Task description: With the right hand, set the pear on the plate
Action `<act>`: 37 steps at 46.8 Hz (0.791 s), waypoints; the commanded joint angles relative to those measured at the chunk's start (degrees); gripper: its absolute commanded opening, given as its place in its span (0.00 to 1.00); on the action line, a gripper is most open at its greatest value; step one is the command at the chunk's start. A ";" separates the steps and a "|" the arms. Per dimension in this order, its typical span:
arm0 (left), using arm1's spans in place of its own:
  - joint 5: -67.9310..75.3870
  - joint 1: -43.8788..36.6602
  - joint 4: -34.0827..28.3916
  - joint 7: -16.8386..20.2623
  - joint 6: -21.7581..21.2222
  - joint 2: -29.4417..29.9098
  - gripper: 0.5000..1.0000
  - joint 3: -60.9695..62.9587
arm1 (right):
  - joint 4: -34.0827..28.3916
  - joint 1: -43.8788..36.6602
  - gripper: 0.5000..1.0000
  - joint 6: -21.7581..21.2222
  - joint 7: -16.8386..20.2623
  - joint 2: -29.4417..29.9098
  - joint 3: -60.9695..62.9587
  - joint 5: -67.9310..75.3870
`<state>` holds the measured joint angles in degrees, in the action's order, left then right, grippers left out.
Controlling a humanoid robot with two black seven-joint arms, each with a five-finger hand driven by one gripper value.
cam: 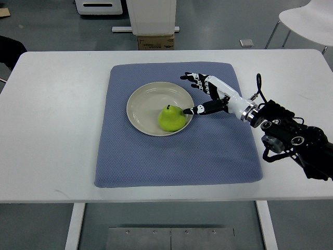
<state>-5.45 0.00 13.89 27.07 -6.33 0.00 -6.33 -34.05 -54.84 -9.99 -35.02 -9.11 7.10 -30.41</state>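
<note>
A green pear (172, 119) rests on the right part of the beige plate (143, 107), which sits on the blue-grey mat (177, 151). My right hand (193, 94) hovers just right of the plate with its fingers spread. The thumb tip reaches the pear's right side; the other fingers point left above the plate's upper right rim. Nothing is held in the hand. Its arm comes in from the right edge of the picture.
The mat lies on a white table (52, 120). Beyond the far edge stand a cardboard box (155, 41), a white cabinet base and a white chair (307, 21).
</note>
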 commanded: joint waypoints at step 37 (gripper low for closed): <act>0.00 0.00 0.00 0.00 0.00 0.00 1.00 0.00 | 7.77 2.11 1.00 6.91 9.79 -0.99 17.15 15.12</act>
<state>-5.45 0.00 13.89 27.07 -6.33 0.00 -6.33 -26.18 -53.06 -3.90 -26.48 -10.19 22.07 -15.29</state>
